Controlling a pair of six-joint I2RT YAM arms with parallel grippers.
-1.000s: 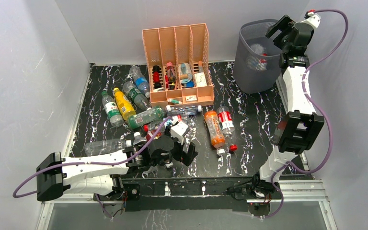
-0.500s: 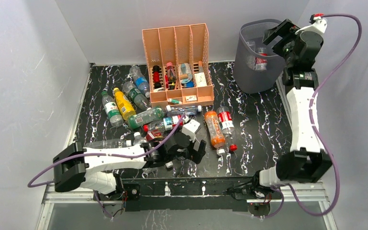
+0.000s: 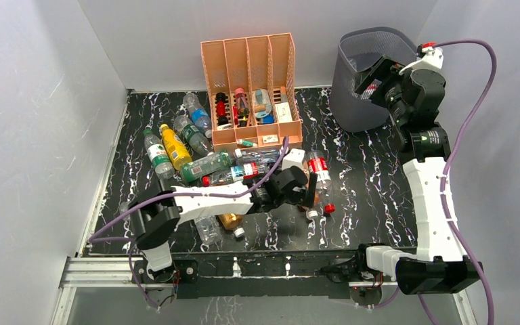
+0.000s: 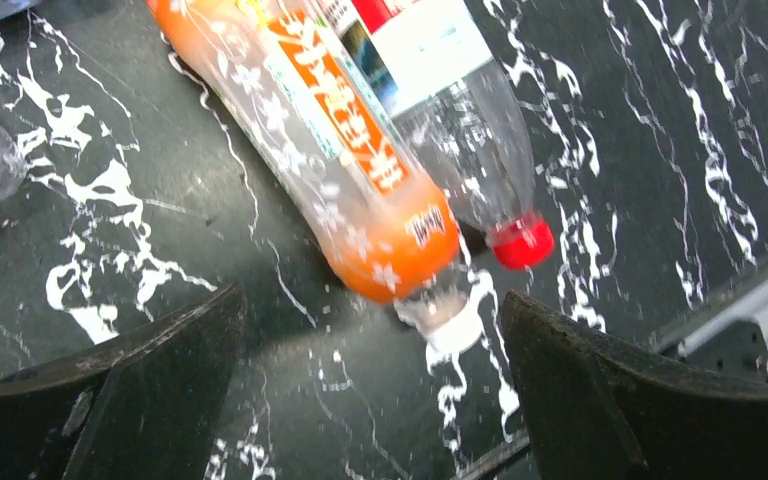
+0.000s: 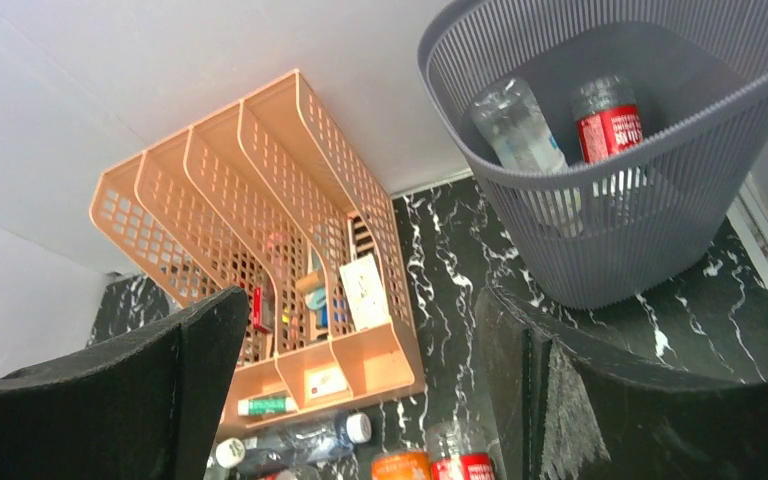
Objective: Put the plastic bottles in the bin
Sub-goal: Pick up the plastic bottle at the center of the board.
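**Mara:** How does the left end effector (image 4: 370, 300) stand?

**Jon:** Wide open and gripping nothing. It is low over the surface (image 4: 210, 250), with one finger on each side of the neck end of the orange bottle (image 4: 340, 170).

**Mara:** What could go wrong from there?

**Jon:** A clear bottle (image 4: 460, 120) with a red cap lies touching the orange one. Closing here might pinch both, or send the neighbour rolling. The fingers also sit at the taper, where a smooth round bottle would likely squirt out.

**Mara:** Which way does the orange one point?

**Jon:** It lies flat on its side, mid-surface. Its long axis runs far to near, with the neck toward the near edge. It is slanted against the fingers' line, so a squeeze could twist it.

**Mara:** And the other arm?

**Jon:** The right end effector (image 5: 360, 300) is open and empty, up beside the bin (image 5: 600, 250). The bin stands at the far right and already holds two bottles (image 5: 520, 130). A heap of bottles (image 3: 183, 145) waits at the left.
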